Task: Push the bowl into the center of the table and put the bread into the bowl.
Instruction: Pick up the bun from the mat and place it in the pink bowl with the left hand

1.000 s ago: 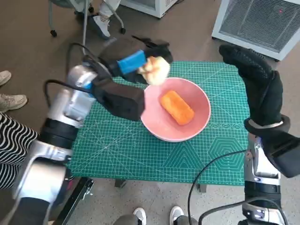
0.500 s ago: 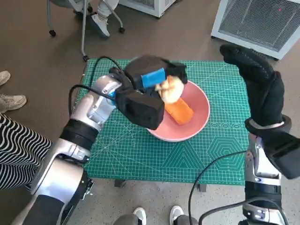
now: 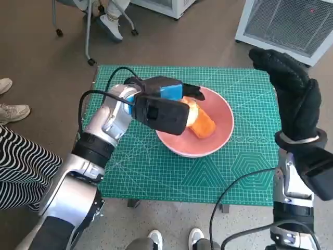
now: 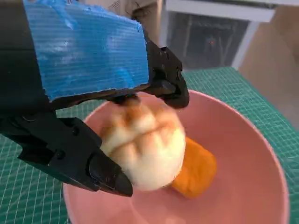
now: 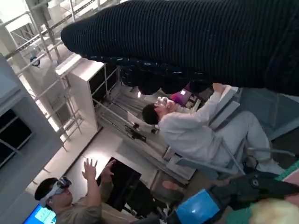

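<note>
I log the small table topped with a green gridded cutting mat (image 3: 156, 172) as the largest item; it stands on a brown floor (image 3: 41, 47).

On the mat, close to its middle, sits the round pink bowl (image 3: 221, 130); it rests flat and upright on the mat. The left wrist view shows its smooth inner wall (image 4: 233, 154) clearly.

My right hand in the black knitted glove (image 3: 289, 94) is raised over the table's right edge, well apart from the bowl. It holds nothing that I can see, with its fingers extended and lying close together rather than curled.

My left hand, black with blue tape over its back (image 3: 164, 101), reaches over the bowl's left rim. In the left wrist view its fingers (image 4: 70, 154) are closed around the pale, round, brown-topped bread roll (image 4: 145, 144), gripped from both sides. The roll is inside the bowl's rim, low over the interior; I cannot tell whether it touches the bowl's floor.

Just beside the roll, lying in the bowl, is an orange oblong bread piece (image 3: 202, 125); the roll appears to touch or overlap it in the left wrist view (image 4: 196, 170).

At the left margin of the head view I note a person's white shoe (image 3: 13, 112) and a striped garment (image 3: 21, 166).
</note>
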